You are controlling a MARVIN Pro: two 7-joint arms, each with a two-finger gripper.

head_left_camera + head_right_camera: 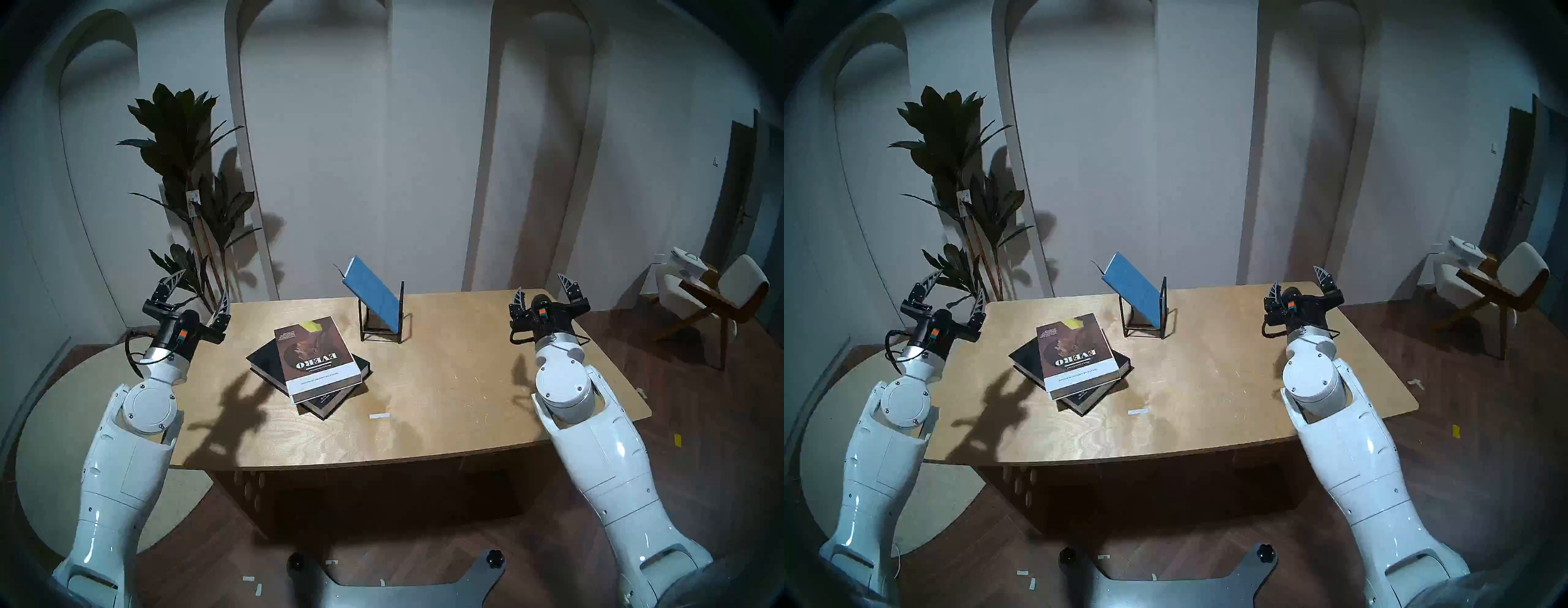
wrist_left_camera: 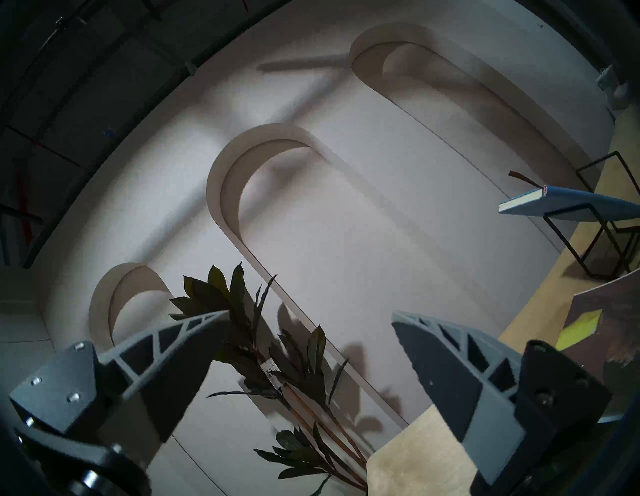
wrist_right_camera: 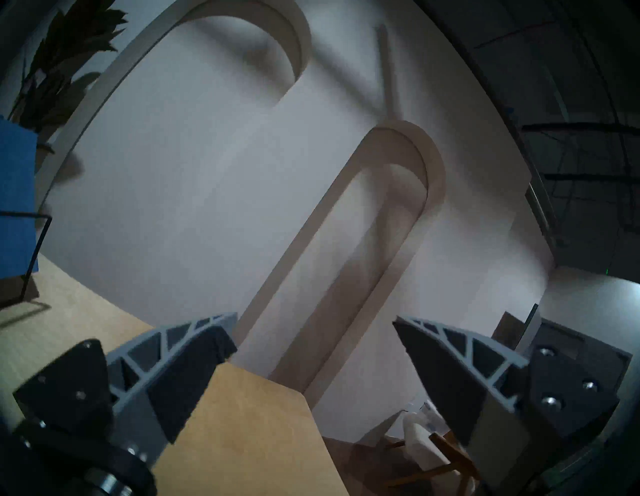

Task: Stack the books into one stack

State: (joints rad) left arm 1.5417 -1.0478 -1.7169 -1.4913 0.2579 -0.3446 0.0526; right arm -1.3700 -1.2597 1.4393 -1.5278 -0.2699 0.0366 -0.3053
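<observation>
A brown-covered book (image 1: 316, 357) (image 1: 1075, 356) lies crooked on a larger black book (image 1: 265, 360) (image 1: 1026, 359) at the table's middle left. A thin blue book (image 1: 373, 299) (image 1: 1134, 293) (image 2: 568, 204) leans tilted in a black wire rack (image 1: 384, 329) (image 1: 1144, 325) at the back centre. My left gripper (image 1: 199, 291) (image 1: 956, 288) (image 2: 310, 320) hovers open and empty past the table's left back corner. My right gripper (image 1: 542, 288) (image 1: 1298, 281) (image 3: 313, 324) hangs open and empty over the right back corner. Both point away, toward the wall.
A leafy plant (image 1: 186, 178) stands behind the table's left corner, close to my left gripper. A wooden chair (image 1: 717, 301) sits on the floor at the right. A small white strip (image 1: 379, 415) lies on the wooden table (image 1: 445, 382) near its front.
</observation>
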